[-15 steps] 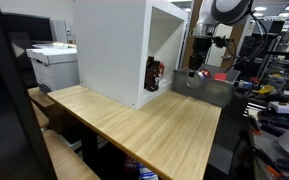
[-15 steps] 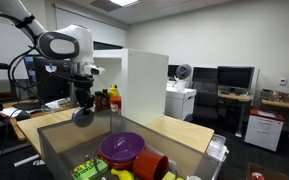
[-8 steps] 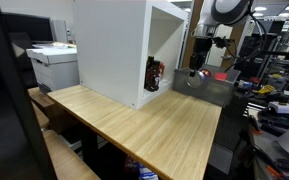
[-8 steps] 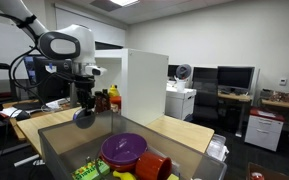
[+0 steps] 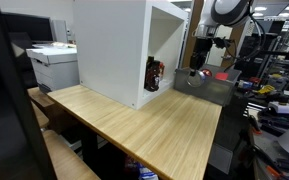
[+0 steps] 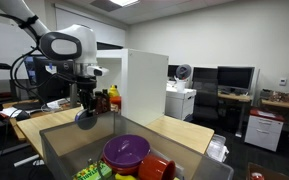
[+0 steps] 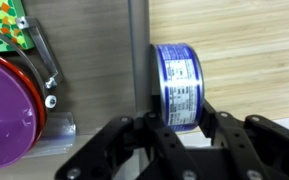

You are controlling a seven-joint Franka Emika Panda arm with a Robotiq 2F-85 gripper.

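I'm holding the blue-labelled can (image 7: 179, 78) aloft, claw (image 7: 179, 120) pinching its sides, beside the clear bin (image 6: 69, 140) (purple bowl (image 7: 4, 110) inside); the next move, I judge, needs careful alignment.

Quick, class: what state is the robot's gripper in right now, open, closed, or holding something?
Gripper: closed on a blue-labelled can, with the jaws against its two sides.
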